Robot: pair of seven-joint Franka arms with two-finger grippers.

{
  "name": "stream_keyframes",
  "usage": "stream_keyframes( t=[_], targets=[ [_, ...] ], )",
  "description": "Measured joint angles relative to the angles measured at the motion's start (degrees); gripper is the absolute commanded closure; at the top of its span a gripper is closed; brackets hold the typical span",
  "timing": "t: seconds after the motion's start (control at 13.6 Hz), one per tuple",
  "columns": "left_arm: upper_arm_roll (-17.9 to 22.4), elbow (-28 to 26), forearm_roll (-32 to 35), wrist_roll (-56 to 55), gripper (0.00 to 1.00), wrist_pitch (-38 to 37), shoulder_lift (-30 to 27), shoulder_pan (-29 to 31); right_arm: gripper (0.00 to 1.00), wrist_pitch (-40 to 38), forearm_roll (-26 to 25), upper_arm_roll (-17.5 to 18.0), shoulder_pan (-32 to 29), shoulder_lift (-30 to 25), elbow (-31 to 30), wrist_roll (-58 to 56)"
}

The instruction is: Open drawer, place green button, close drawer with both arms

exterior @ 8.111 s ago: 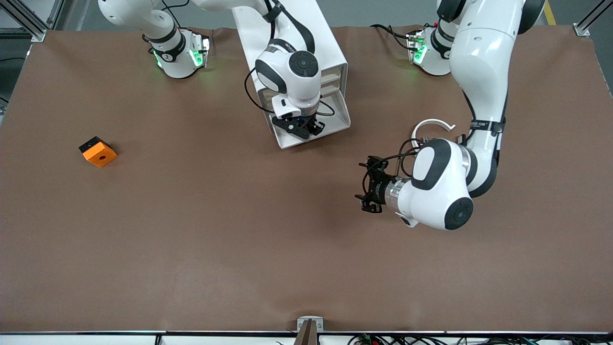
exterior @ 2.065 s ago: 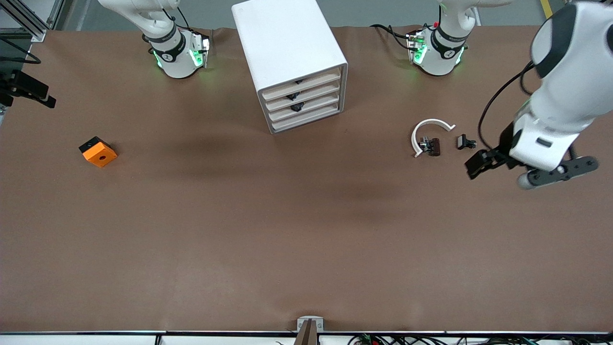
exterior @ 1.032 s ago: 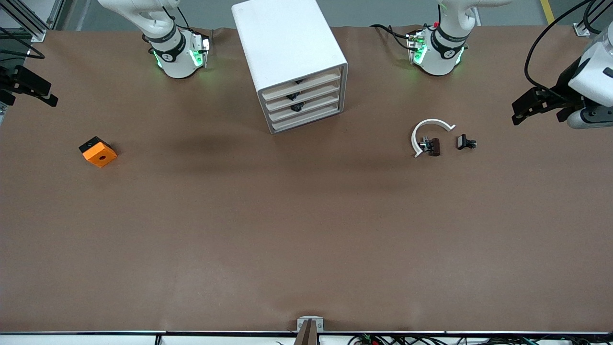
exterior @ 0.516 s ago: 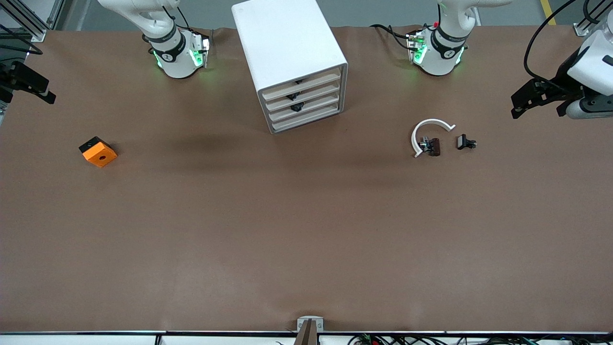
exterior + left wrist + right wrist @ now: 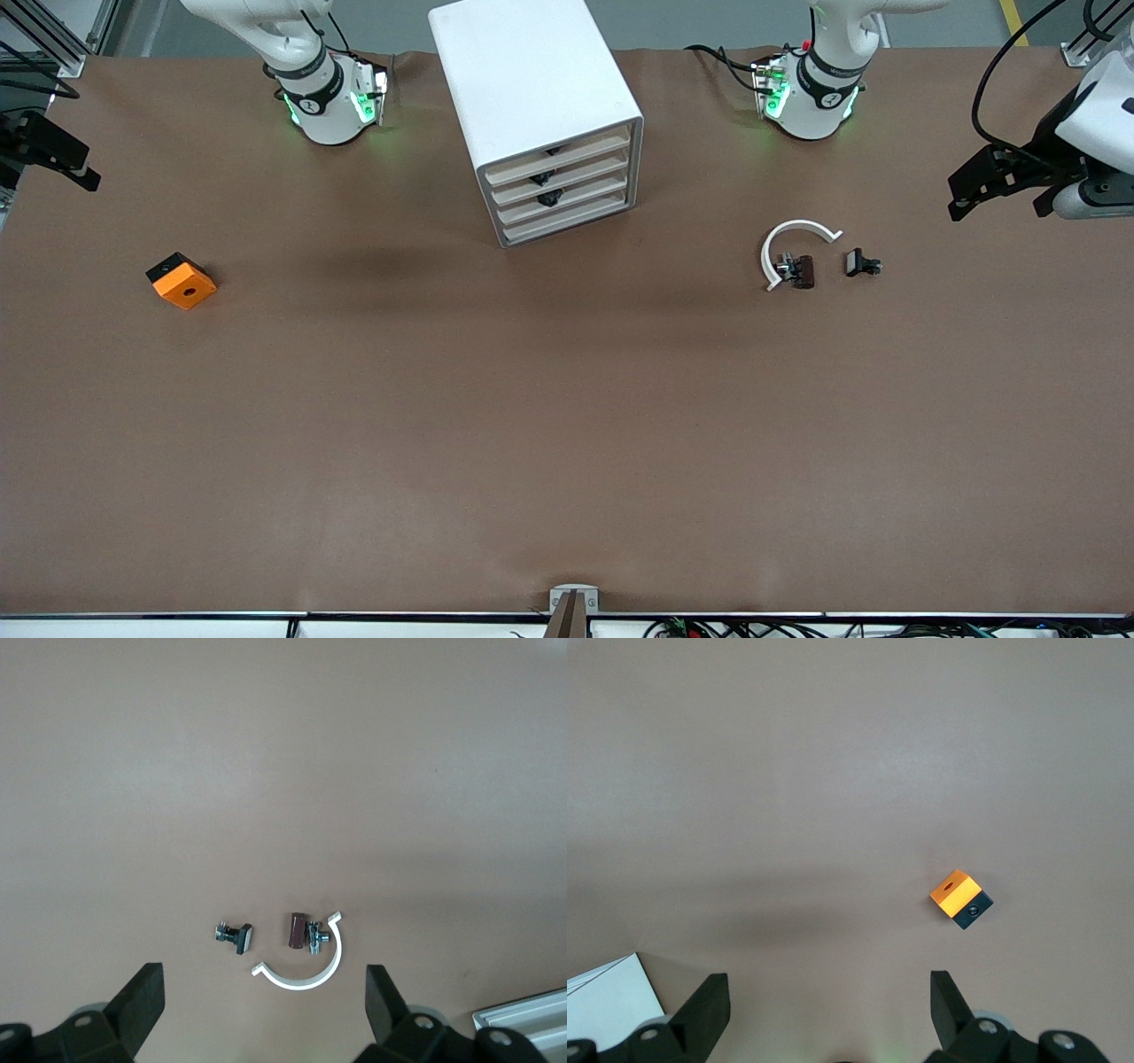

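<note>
Brown cloth covers the whole tabletop (image 5: 567, 425), and it is mostly bare.

A tall white cabinet (image 5: 530, 89) stands between the two arm bases, and it is the biggest thing here. All four of its drawers look pushed in, with their beige fronts lined up flat. The lowest drawer (image 5: 567, 223) is shut like the others. So the opening and closing look done, going by how things lie.

Both arms are pulled well away from the cabinet and seem to be waiting. The left gripper (image 5: 997, 184) hangs high over the tabletop at the left arm's end, far from the cabinet. Its fingers (image 5: 142, 1001) are spread wide with nothing between them. The right gripper (image 5: 49, 155) hangs high over the tabletop at the right arm's end, also far from the cabinet. Its fingers (image 5: 709, 1010) are spread wide and empty too.

An orange cube (image 5: 182, 281) sits toward the right arm's end, well apart from the cabinet.

A white curved piece (image 5: 780, 241) lies toward the left arm's end of the cabinet, with a small dark part (image 5: 800, 271) touching it. A small black clip (image 5: 860, 263) lies just beside them.

I cannot see the button anywhere. My guess is it sits inside a shut drawer, so little or nothing is left to do.
</note>
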Motion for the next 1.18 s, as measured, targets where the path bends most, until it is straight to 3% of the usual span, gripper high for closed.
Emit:
stream_keyframes(
  t=[1.18],
  targets=[
    [-0.57,-0.92,0.00,0.00,0.00,-1.82,0.28,-0.13,0.00,0.23,-0.05,0.02,0.00,-1.08,-0.90,-0.01]
  ],
)
